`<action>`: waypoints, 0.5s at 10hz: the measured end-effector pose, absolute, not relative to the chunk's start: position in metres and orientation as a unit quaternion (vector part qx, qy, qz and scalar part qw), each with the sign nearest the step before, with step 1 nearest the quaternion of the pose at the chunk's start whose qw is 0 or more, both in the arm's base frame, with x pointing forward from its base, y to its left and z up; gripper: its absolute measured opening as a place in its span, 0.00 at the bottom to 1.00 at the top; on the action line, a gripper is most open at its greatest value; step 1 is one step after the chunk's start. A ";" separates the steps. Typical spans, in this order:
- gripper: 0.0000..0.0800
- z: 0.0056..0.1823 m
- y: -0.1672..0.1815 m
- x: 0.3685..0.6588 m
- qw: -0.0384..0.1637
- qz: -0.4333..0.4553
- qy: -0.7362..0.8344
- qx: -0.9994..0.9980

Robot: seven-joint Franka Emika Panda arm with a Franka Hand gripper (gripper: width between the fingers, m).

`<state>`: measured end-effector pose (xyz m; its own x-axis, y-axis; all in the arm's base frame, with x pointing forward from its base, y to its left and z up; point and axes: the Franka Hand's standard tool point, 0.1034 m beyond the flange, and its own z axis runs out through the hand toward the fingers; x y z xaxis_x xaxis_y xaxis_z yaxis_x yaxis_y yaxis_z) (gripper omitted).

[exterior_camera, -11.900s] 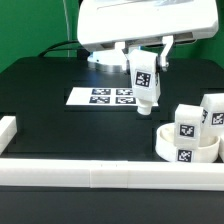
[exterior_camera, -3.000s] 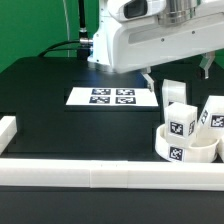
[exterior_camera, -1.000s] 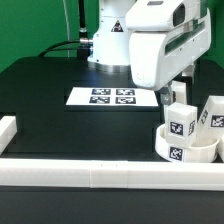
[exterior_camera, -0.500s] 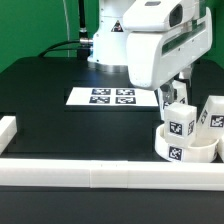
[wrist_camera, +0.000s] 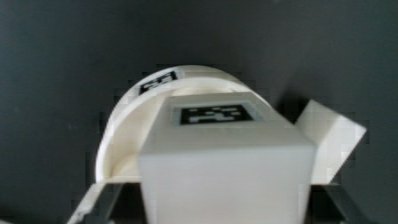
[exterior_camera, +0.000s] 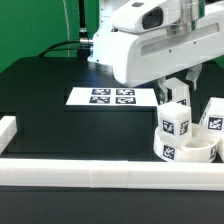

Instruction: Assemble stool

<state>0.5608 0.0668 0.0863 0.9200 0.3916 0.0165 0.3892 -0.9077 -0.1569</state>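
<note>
hand [exterior_camera: 176, 93] of the white arm sits at about 3 o'clock in the exterior view, its fingers closed narrow on a blocky white leg [exterior_camera: 174, 125] with a black-and-white tag on its face; the wrist view shows that same leg [wrist_camera: 222, 150] held between the two dark fingers [wrist_camera: 103, 203], tag on its end facing the camera. the leg stands upright over the round seat [exterior_camera: 183, 150], which lies on the black tabletop [exterior_camera: 60, 110] at about 4 o'clock, though whether the leg's foot touches the seat or hangs just above it cannot be told from here. another leg [exterior_camera: 214, 117] stands on the seat at 3 o'clock, partly cut off by the frame edge. the marker board [exterior_camera: 112, 97] lies flat near the centre, toward 12 o'clock. a long white bar [exterior_camera: 110, 172] edges the tabletop at 6 o'clock.
</note>
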 end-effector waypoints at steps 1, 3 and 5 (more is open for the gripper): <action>0.43 0.086 0.068 0.561 0.079 0.011 -0.149 -0.986; 0.43 0.086 0.071 0.561 0.078 0.018 -0.064 -0.995; 0.43 0.087 0.072 0.561 0.084 0.021 0.003 -0.996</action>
<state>0.5613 0.0718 0.0866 0.9991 -0.0029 -0.0432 -0.0101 -0.9858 -0.1674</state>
